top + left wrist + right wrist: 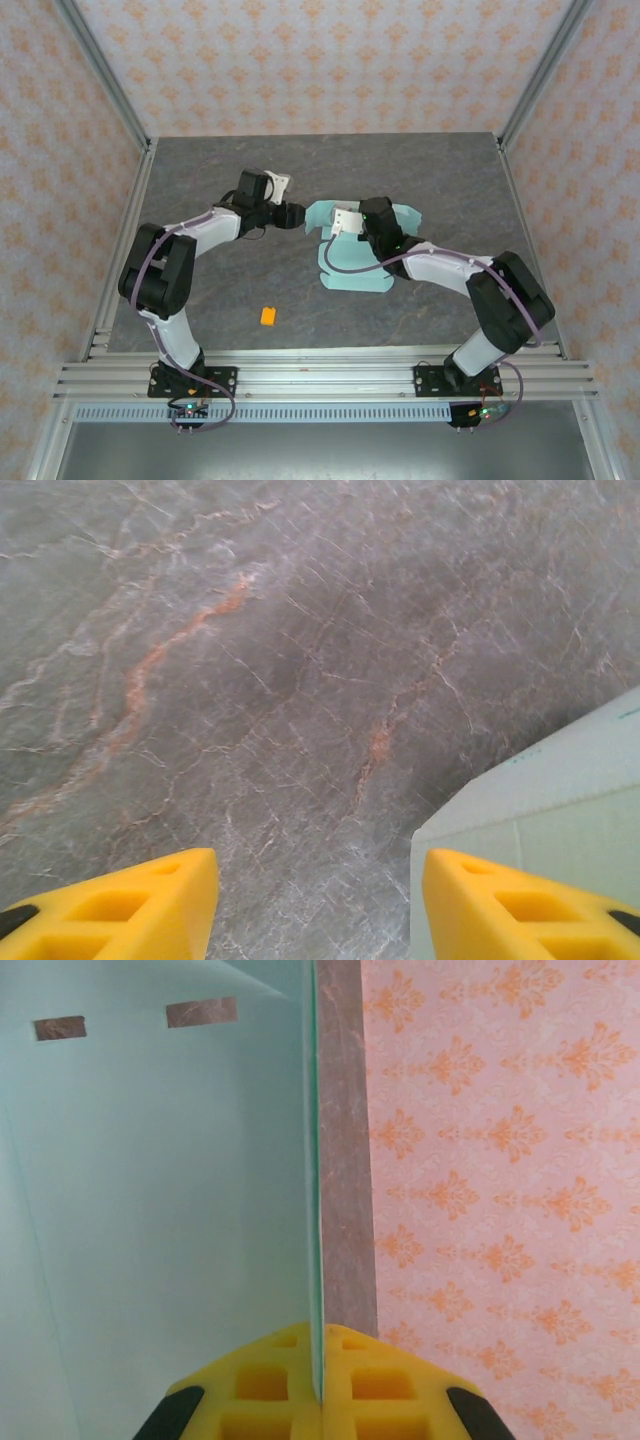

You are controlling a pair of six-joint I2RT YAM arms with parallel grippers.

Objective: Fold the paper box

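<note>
Thin, light paper box bends easily, so hold edges: right gripper clamps one, left gripper stands apart.

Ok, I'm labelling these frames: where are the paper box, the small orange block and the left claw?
paper box point(360, 282): top external view, its flat near panel.
orange block point(268, 316): top external view, its top face.
left claw point(320, 880): left wrist view, gap between its yellow fingertips.

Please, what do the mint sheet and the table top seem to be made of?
The paper box: probably thin matte card; its edge looks slim and slots are cut through. The table: grey stone-look surface with rusty veins; real stone or printed laminate, I cannot tell.
</note>
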